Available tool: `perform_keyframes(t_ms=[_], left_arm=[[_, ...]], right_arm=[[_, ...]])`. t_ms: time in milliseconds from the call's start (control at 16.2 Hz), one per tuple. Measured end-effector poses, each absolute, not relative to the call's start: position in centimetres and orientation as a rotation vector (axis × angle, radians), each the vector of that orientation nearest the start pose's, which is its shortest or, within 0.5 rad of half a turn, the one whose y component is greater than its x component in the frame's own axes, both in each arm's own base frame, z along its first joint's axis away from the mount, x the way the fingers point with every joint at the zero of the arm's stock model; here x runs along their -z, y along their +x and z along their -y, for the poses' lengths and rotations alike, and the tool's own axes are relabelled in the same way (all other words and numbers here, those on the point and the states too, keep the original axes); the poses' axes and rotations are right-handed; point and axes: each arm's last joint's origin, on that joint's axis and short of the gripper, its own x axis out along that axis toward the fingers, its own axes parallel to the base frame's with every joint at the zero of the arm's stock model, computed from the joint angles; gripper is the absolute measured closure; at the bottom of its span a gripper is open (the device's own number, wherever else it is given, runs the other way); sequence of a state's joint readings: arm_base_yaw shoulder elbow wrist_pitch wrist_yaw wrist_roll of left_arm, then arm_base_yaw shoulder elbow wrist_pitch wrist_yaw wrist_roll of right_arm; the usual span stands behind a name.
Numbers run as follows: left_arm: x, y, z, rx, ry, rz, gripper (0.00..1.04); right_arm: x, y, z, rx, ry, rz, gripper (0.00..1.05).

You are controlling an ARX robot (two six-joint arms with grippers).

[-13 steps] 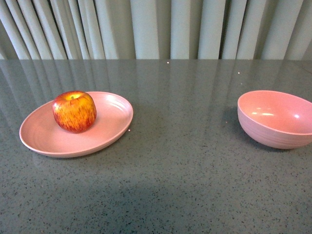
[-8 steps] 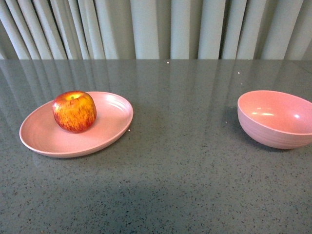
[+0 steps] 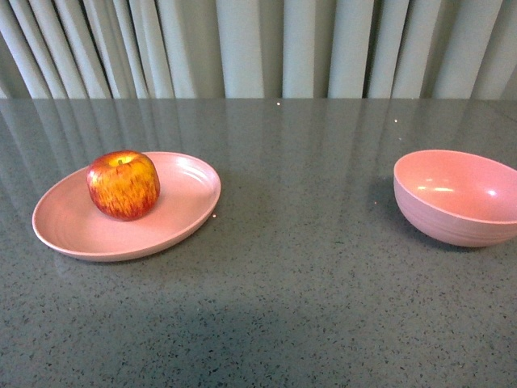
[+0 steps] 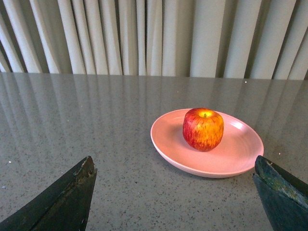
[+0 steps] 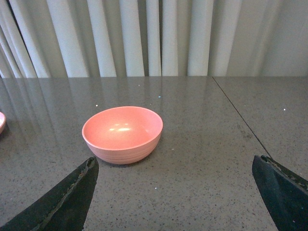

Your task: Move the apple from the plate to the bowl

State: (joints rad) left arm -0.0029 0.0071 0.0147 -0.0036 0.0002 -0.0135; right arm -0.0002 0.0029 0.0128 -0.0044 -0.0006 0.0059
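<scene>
The red apple (image 3: 123,185) with yellow streaks sits stem up on the shallow pink plate (image 3: 73,230) at the left of the table. The deep pink bowl (image 3: 457,196) stands empty at the right. Neither arm shows in the front view. In the left wrist view my left gripper (image 4: 175,166) is open and empty, a short way back from the plate (image 4: 231,159) and the apple (image 4: 203,129). In the right wrist view my right gripper (image 5: 175,166) is open and empty, a short way back from the bowl (image 5: 122,134).
The table is a dark grey speckled top (image 3: 307,267) with a seam (image 5: 238,118) beyond the bowl. Pale pleated curtains (image 3: 258,48) hang behind the far edge. A sliver of the plate's rim (image 5: 1,122) shows in the right wrist view.
</scene>
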Motion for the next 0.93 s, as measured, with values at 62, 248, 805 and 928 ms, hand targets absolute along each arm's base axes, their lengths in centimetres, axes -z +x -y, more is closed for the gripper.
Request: perform_keyframes(t_ms=[62, 248, 805, 928], left_arm=[[-16.8, 9.7, 0.0, 0.003, -0.014, 0.004, 0.07], [-16.8, 9.7, 0.0, 0.003, -0.014, 0.004, 0.07], [-16.8, 9.7, 0.0, 0.003, -0.014, 0.004, 0.07], [-16.8, 9.7, 0.0, 0.003, -0.014, 0.004, 0.07]], right_arm=[[-16.7, 9.7, 0.0, 0.0, 0.006, 0.006, 0.07], [-16.7, 9.7, 0.0, 0.0, 0.006, 0.006, 0.07], [-17.7, 10.7, 0.4, 0.041, 0.08, -0.033, 0.07], [-20.3, 11.7, 0.6, 0.03, 0.085, 0.039, 0.07]])
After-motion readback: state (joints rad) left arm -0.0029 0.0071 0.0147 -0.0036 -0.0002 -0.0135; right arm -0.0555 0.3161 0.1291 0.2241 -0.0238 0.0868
